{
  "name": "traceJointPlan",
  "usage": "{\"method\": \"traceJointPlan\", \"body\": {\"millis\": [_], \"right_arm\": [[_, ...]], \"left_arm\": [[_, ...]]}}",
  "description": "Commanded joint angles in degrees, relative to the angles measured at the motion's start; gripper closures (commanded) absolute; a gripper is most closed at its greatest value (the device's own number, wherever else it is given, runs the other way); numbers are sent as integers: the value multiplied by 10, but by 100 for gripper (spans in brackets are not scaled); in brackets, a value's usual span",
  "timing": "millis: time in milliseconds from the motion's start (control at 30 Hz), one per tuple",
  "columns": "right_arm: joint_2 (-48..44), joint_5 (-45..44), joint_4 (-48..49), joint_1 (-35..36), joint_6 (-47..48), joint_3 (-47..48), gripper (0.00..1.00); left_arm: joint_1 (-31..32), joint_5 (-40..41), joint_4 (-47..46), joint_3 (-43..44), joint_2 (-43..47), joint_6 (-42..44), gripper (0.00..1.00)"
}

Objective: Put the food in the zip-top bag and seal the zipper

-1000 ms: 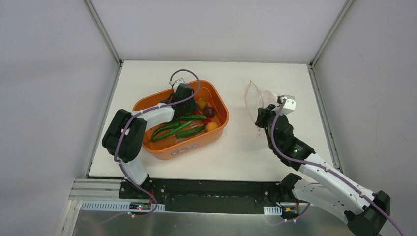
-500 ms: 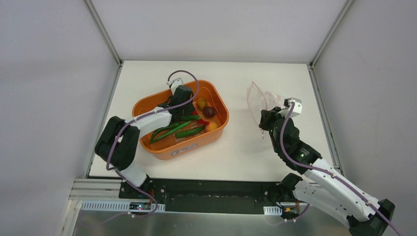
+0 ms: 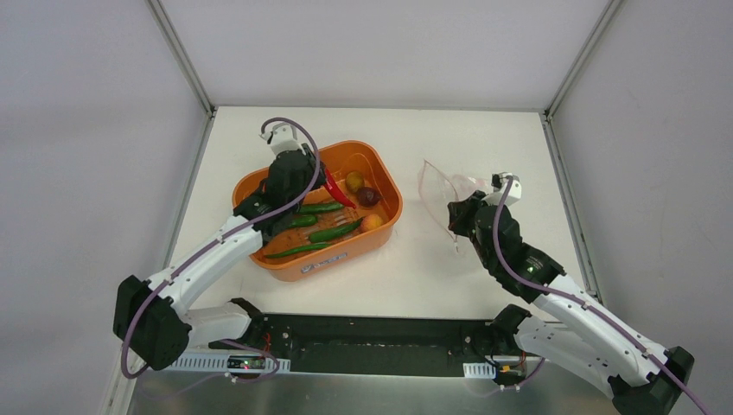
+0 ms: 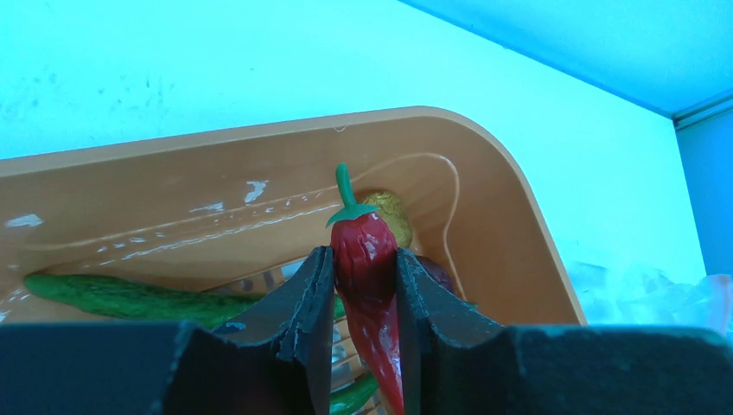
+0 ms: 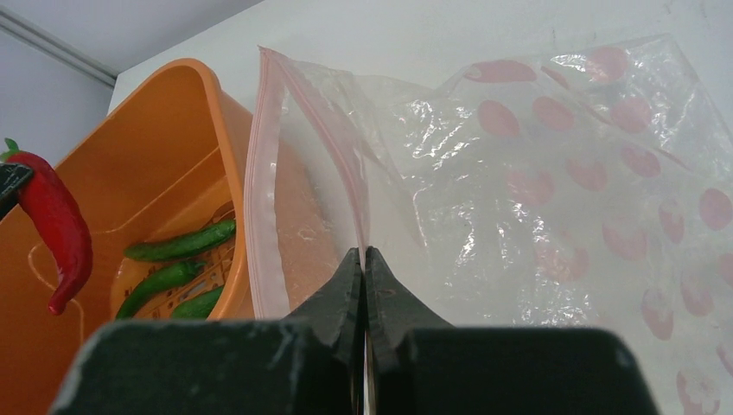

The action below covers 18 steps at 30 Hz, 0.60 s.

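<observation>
Left wrist view: left pincer (image 4: 363, 259) clenched on the glossy red chili pepper (image 4: 372, 303) near its stem end, stem up, lifted above the orange plastic tub (image 3: 380, 160). Slim green chilies (image 3: 333, 233) and small round pieces lie inside. Right pincer (image 5: 364, 259) pinched tight on one lip of the clear pink-dotted zip-top bag (image 5: 553, 173), right of the tub. The pink zipper strip (image 5: 259, 173) gapes narrowly. Risk: the mouth is slim, so the chili tip could snag a lip, fold the bag and drop onto the table (image 3: 415, 268).
</observation>
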<state>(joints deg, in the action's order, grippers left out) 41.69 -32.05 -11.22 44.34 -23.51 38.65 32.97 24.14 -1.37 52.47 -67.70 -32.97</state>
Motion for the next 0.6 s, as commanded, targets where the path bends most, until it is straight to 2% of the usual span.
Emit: {"method": "traceJointPlan", "body": {"millis": [0,300,567], "right_arm": [[1,40,-6,-3,-29,27,98],[11,90,-3,-2,-67,32,98],[19,132,45,-2,-118,12,100]], "left_arm": [[21,62,36,1,49,34,85],[139,111,35,44,86,59,85],[216,148,15,116,36,78,85]]}}
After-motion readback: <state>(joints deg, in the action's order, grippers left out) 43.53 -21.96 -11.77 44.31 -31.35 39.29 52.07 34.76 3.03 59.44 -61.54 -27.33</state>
